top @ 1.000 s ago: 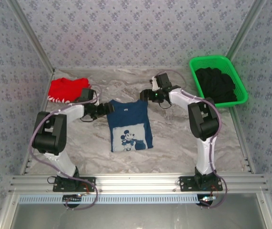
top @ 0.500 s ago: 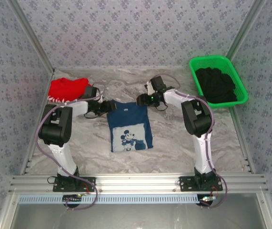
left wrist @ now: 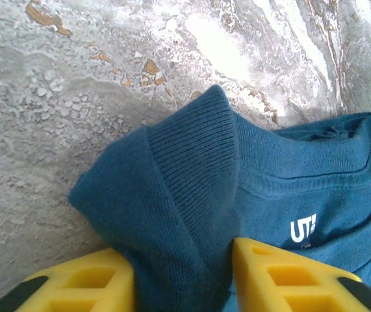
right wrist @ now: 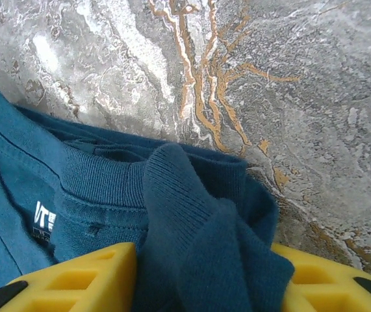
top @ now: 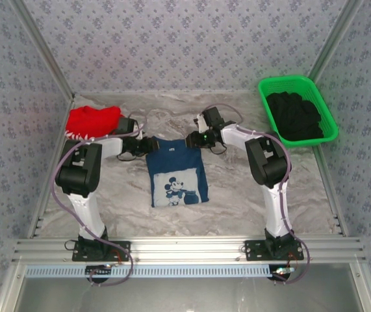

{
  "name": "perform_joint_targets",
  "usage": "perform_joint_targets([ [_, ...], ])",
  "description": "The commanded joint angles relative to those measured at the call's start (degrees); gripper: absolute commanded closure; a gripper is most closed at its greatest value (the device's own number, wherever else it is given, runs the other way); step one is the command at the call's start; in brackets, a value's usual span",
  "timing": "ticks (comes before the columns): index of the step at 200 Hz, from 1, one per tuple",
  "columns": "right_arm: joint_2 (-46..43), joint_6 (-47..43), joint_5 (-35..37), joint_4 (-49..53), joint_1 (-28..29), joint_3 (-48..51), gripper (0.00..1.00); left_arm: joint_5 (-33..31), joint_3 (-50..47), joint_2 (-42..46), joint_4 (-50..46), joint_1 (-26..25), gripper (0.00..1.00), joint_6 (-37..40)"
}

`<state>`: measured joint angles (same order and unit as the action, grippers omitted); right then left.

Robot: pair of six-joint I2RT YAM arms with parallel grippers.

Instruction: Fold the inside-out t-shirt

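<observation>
The inside-out t-shirt (top: 175, 172) is dark navy and lies flat mid-table as a narrow rectangle with a cartoon print facing up. My left gripper (top: 147, 144) is at its far left corner by the collar. In the left wrist view the yellow fingers (left wrist: 88, 283) press from both sides on a bunched ridge of the t-shirt (left wrist: 172, 188), and the left gripper (left wrist: 184, 286) is still closing on it. My right gripper (top: 193, 138) is at the far right corner. There the right gripper (right wrist: 204, 279) is still closing on a raised fold of the t-shirt (right wrist: 191, 214) between its yellow fingers (right wrist: 81, 279).
A red folded garment (top: 93, 121) lies at the back left, just behind the left arm. A green basket (top: 297, 84) holding black clothing (top: 294, 116) stands at the back right. Bare marble table (top: 250, 188) surrounds the shirt.
Both grippers have moved in onto the shirt's far corners and their jaws are still closing on the cloth. The left arm's elbow has swung up and in.
</observation>
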<state>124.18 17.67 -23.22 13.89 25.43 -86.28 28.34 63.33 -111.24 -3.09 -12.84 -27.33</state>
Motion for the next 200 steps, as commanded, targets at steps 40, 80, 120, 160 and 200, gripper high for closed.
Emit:
perform_joint_targets([
  [40,0.36,2.85,-5.20,-0.74,2.01,1.79,0.67,5.69,-0.52,-3.54,1.03,-2.01,0.81,0.03],
  [80,-0.73,4.52,-6.70,-2.79,1.23,2.52,0.84,5.96,0.54,-2.37,0.97,-1.85,1.00,0.44],
  [120,-4.55,4.72,-6.47,-5.28,-0.96,3.89,1.00,4.13,-0.29,1.38,3.19,-0.31,1.00,-0.30],
  [160,-7.61,7.32,-6.84,-12.22,-2.49,3.97,1.00,3.62,0.79,4.30,9.01,0.54,1.00,-2.52],
  [200,-8.20,7.62,-6.11,-13.89,-3.87,-4.28,1.00,2.91,11.60,4.69,6.35,0.62,1.00,-1.85],
])
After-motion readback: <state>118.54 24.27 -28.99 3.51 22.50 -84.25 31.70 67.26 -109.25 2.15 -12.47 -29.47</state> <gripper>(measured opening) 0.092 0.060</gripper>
